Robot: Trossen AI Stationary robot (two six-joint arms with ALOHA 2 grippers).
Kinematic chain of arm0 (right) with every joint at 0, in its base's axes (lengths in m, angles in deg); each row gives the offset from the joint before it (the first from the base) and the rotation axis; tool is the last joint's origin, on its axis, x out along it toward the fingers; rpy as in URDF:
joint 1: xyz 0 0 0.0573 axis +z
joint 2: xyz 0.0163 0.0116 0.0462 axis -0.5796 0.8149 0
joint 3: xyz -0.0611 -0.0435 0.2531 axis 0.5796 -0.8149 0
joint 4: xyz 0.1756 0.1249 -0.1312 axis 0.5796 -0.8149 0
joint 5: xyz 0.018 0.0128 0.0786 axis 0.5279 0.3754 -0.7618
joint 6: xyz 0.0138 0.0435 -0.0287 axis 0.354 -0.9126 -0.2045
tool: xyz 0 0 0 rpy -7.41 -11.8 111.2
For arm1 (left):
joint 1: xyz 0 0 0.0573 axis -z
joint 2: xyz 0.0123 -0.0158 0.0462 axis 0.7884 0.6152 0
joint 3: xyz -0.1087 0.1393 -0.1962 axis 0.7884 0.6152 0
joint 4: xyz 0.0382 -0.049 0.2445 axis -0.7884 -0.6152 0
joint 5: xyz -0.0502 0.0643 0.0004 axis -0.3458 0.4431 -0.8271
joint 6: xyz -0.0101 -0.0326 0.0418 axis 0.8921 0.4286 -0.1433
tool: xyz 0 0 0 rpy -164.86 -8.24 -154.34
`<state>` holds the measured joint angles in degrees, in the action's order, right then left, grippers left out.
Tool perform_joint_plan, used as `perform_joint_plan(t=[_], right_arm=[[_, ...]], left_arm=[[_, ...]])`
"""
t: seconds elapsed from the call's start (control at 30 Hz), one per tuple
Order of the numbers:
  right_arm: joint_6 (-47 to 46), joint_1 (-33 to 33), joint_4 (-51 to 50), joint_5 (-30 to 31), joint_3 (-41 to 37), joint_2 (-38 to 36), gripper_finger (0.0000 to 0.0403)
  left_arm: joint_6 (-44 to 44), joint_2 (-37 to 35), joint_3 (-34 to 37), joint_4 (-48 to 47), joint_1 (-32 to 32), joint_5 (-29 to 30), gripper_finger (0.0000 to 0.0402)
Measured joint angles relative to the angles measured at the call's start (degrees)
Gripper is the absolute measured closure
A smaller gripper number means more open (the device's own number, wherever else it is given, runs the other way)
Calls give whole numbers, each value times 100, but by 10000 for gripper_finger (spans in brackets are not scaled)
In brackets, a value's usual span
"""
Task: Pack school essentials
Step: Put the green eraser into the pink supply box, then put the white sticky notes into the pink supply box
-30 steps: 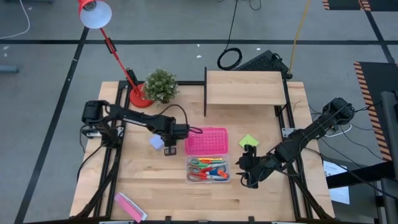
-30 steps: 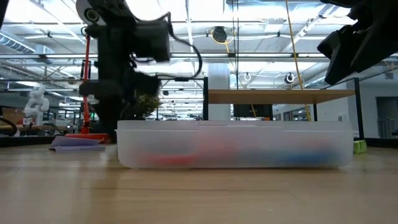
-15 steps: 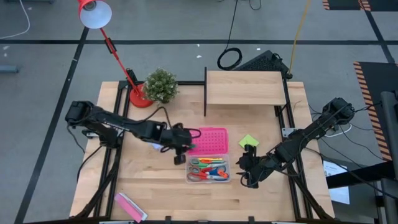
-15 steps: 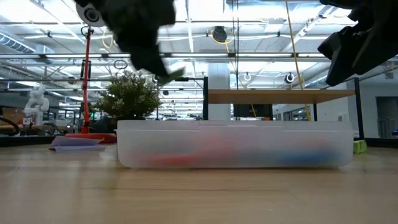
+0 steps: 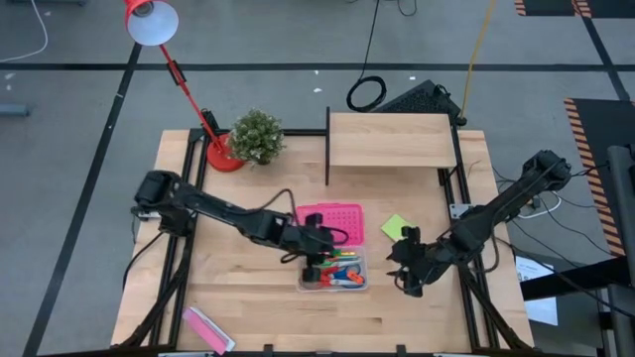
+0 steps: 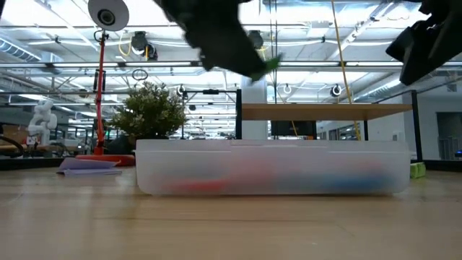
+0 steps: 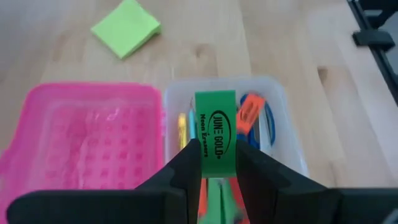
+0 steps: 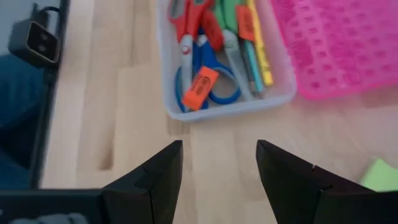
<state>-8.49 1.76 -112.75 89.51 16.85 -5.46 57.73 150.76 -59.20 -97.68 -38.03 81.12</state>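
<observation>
A clear box stands at the table's middle, with a red-handled scissors, a blue-handled scissors, orange erasers and a yellow pencil inside. My left gripper hovers over the box's left part, shut on a green eraser, which also shows above the box in the low view. My right gripper stands open to the right of the box, holding nothing. A lime-green note pad lies flat on the table, far right of the box. My left gripper pinches the green eraser by its near end between its two fingers. The printed end sticks out past the fingertips. The fingers come slanting down from the table's left. The eraser is lifted clear, above the open box.
The pink perforated lid lies just beyond the box. A flat pink packet lies at the near left edge. A pale pad lies left of the box. A red lamp, a plant and a wooden shelf stand along the far side.
My left gripper has travelled from the table's left toward the right and near edge, ending above the clear box, with the green eraser in its fingers. My right gripper has drawn slightly toward the right edge.
</observation>
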Motion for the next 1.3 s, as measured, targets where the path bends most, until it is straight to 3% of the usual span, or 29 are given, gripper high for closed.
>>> perform_joint_plan(t=[0.3,0.47,0.7,0.97,1.07,1.13,1.3], right_arm=[[-292,55,-630,312,0,-277,204],[-312,54,-760,328,-2,-326,204],[-213,0,-733,349,0,-345,204],[-134,-113,-729,459,-2,-344,204],[-114,-117,-728,459,-2,-344,204],[-101,-115,-726,457,-2,-344,204],[-9,-115,-720,459,-2,-344,204]], left_arm=[[201,1280,-1012,-59,-2,-161,309],[293,1637,-1176,-170,-2,-276,309],[396,1669,-1178,-439,-24,-286,293],[495,1660,-1178,-464,-20,-281,191],[672,1452,-1176,-918,-3,-282,164],[803,1154,-1176,-1301,45,-61,156],[994,499,-1178,-2574,449,1113,164]])
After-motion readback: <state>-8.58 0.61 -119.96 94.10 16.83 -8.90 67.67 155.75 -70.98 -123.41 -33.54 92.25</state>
